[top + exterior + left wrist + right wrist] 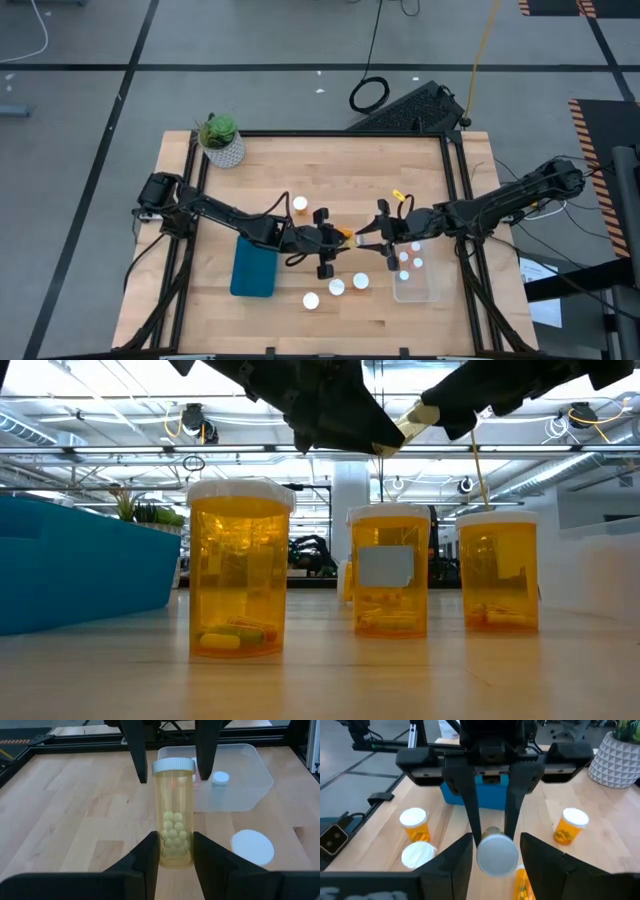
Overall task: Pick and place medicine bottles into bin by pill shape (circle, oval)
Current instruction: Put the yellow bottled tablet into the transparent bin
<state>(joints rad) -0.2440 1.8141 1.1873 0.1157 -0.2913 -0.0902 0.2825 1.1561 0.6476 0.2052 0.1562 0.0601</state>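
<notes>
Left pincer (172,852) pinching pill bottle (173,815) at base, holding it aloft mid-worktop (300,170), round pills showing. Right pincer (495,852) spread, closing around white cap: handover likely, toward clear bin (417,283) nearby.

Potted plant (221,139), black coiled cable

Two dark, slim, jointed arms trailing black cables, each ending in flat, black, tapering jaws.
</notes>
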